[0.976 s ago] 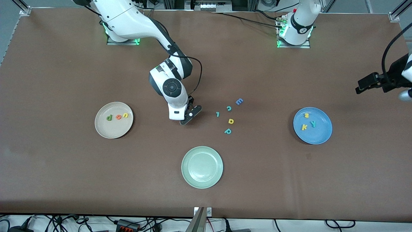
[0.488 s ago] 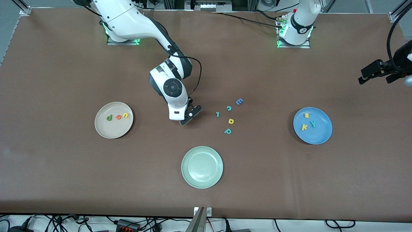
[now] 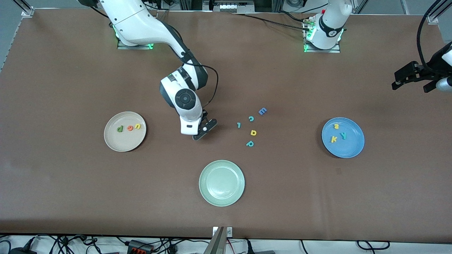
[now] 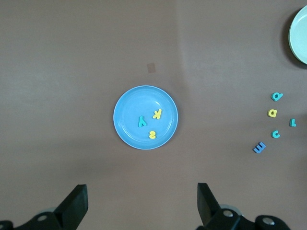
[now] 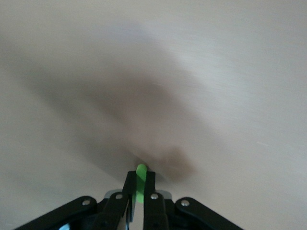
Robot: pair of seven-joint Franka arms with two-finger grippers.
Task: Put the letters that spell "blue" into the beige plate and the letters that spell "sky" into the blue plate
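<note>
Fingers [image 5: 139,201] of right gripper [image 5: 138,190] pinch green bar [image 5: 140,184], probably "l".

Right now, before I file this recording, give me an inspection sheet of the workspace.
Surface: brown table.
Job's things: beige plate holds green b, orange e, yellow u; blue plate holds yellow s, yellow k, teal y; green l held.
Clutter: pale green plate; loose blue, teal and yellow letters between the plates.
Hands: right hand shut on green l, over bare table; left hand open, waiting above the blue plate.
Cables: along the table's edges.
Surroundings: grey floor, metal frame rails and equipment beyond the table.
</note>
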